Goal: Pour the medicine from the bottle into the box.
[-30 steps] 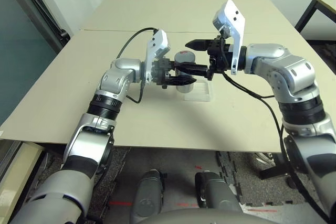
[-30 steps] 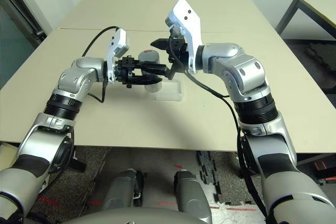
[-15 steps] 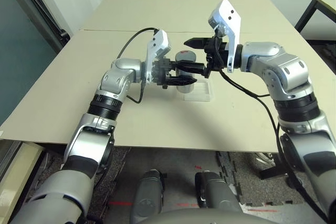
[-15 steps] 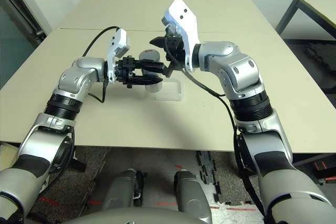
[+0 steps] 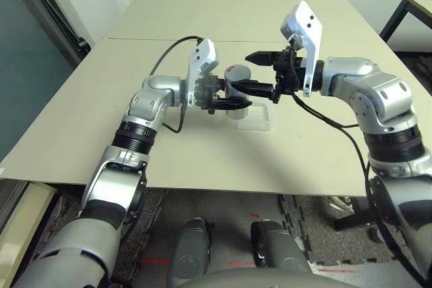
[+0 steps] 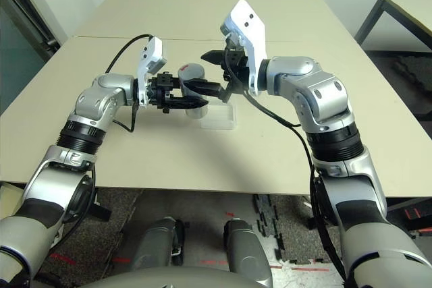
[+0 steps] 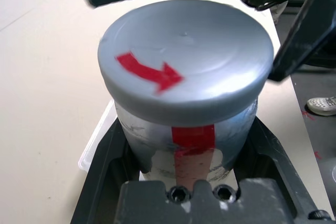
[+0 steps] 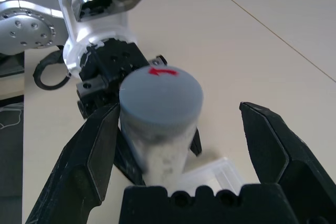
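Left wrist view: my left fingers [image 7: 111,156] pinch the upright, capped bottle [image 7: 194,148] above the counter, near the clear box [image 5: 255,118]; my right fingers [image 8: 181,153], spread near its cap [image 8: 160,95], could tip it by bumping.

We see a smooth, satin grey cap [image 7: 184,51], a clear plastic box [image 5: 255,118] and a matt, smooth table [image 5: 202,160].

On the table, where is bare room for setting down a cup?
Bare: the table between box and near edge; also beyond the bottle to the far edge. Crowded: around bottle and box, under both grippers.
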